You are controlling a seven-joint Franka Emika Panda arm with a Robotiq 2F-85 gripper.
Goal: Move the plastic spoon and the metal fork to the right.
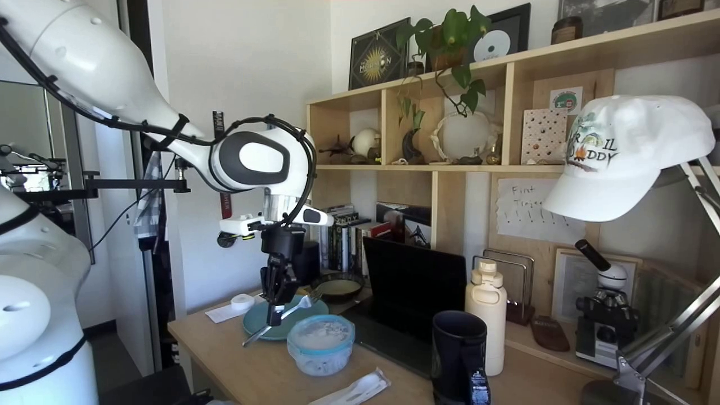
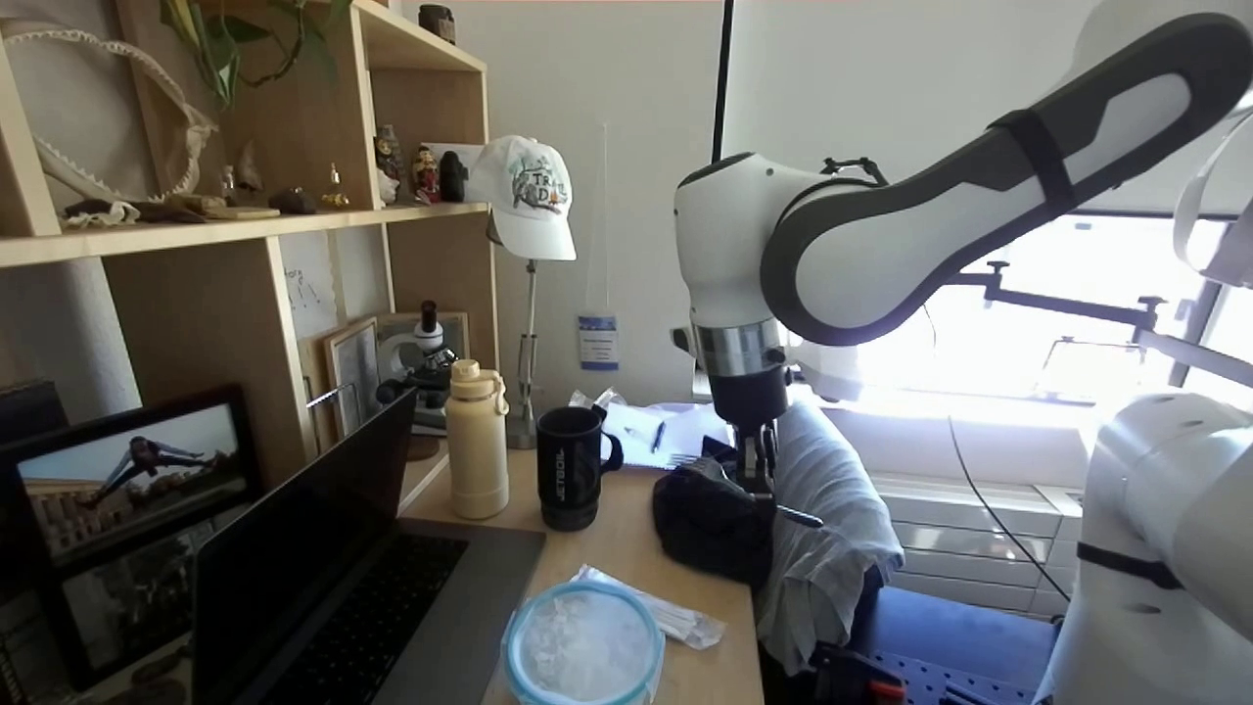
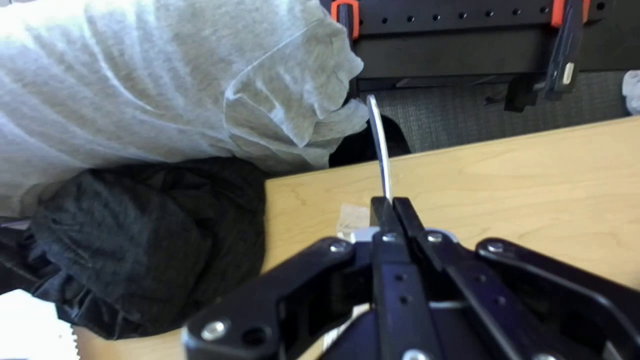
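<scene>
My gripper [image 1: 275, 319] is shut on the metal fork [image 1: 305, 302] and holds it up above the desk. In an exterior view the fork's head points up and to the right, and its handle end points down to the left. In the wrist view the gripper's fingertips [image 3: 391, 202] pinch the fork's handle [image 3: 379, 145], which sticks out past the desk's edge; the fork's head is hidden there. The plastic spoon, white in a clear wrapper [image 2: 675, 619], lies on the desk [image 1: 363, 387]; it also shows beside the lidded tub. Only a bit of wrapper [image 3: 353, 216] shows in the wrist view.
A blue-lidded tub [image 1: 321, 346] stands beside the spoon. A teal plate [image 1: 256, 320] lies at the desk's far end. A laptop [image 2: 372, 587], black mug [image 2: 570, 470] and cream bottle [image 2: 477, 446] stand along the back. A dark cloth [image 3: 150, 240] lies at the desk's corner.
</scene>
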